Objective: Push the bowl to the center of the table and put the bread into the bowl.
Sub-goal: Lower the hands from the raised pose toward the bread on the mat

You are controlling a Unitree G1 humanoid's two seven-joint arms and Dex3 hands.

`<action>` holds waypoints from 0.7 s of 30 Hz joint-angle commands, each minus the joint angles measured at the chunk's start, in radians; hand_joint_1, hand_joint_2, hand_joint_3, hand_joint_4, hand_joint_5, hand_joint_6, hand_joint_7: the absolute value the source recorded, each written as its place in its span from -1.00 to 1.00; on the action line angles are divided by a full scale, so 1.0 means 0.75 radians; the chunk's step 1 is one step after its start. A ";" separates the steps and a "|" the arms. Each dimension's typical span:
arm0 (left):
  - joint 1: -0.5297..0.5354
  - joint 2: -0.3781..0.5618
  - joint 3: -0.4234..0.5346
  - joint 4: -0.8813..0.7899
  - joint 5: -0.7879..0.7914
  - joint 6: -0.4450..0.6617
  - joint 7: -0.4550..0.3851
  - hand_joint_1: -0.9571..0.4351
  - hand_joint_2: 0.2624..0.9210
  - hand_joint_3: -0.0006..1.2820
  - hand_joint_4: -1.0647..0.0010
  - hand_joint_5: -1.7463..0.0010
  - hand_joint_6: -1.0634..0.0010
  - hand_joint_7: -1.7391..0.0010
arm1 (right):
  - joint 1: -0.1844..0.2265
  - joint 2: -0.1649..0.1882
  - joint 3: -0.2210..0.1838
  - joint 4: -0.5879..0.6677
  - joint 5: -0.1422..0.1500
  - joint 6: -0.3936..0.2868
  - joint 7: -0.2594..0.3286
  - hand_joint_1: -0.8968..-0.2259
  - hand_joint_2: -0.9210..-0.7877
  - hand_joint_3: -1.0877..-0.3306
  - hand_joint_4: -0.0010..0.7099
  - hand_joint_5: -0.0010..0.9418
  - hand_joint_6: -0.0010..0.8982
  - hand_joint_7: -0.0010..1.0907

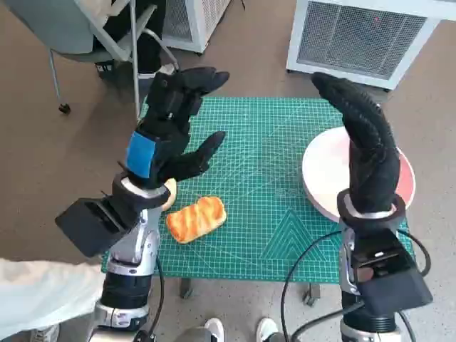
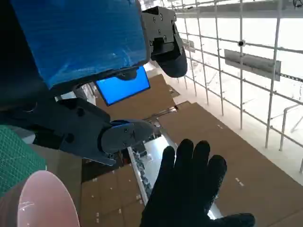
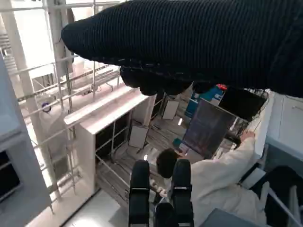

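Landmark for all entries — the green cutting mat [image 1: 263,178] covering the counter.

Item 1. Bread [image 1: 196,219]: golden, striped loaf, lay on the mat near its front left corner, touched by neither robot hand. A small tan object [image 1: 169,194] sat just behind it at the mat's left edge, partly hidden by the left forearm; what it was could not be told.

Item 2. Bowl [image 1: 328,178]: pink, shallow, stood at the mat's right side, its rim overhanging the mat's right edge — not at the mat's middle. It held nothing visible. The left wrist view caught part of its pink rim [image 2: 45,198] beside a strip of mat.

Item 3. Left robot hand [image 1: 174,132]: black with blue tape, raised above the mat's left part, behind the bread; fingers spread, released, grasping nothing.

Item 4. Right robot hand [image 1: 363,139]: black knitted glove, raised above the bowl at the mat's right side; fingers extended together, holding nothing. It showed likewise in the left wrist view [image 2: 189,189], fingers apart.

Item 5. Chair [image 1: 85,28]: stood on the floor beyond the mat's far left corner.

Item 6. White grilled unit [image 1: 363,35]: stood on the floor beyond the mat's far right corner.

Item 7. Person [image 3: 213,184] in white, seen in the right wrist view, a white sleeve also in the head view.
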 commanded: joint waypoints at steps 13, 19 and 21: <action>0.016 0.002 0.003 -0.022 0.002 -0.009 0.006 -0.01 0.62 -0.11 1.00 0.07 1.00 -0.16 | 0.036 0.004 0.000 0.000 0.004 0.013 -0.008 0.59 -1.00 0.47 0.19 -0.99 -0.85 0.48; 0.021 0.001 0.000 -0.025 0.005 -0.012 0.006 -0.01 0.61 -0.10 1.00 0.07 1.00 -0.15 | 0.050 -0.007 -0.013 0.005 0.021 0.004 0.001 0.61 -1.00 0.46 0.19 -0.99 -0.86 0.49; 0.023 0.000 -0.001 -0.027 0.007 -0.011 0.007 -0.01 0.61 -0.10 1.00 0.07 1.00 -0.15 | 0.063 -0.018 -0.025 0.004 0.030 -0.004 0.004 0.61 -1.00 0.46 0.19 -1.00 -0.86 0.49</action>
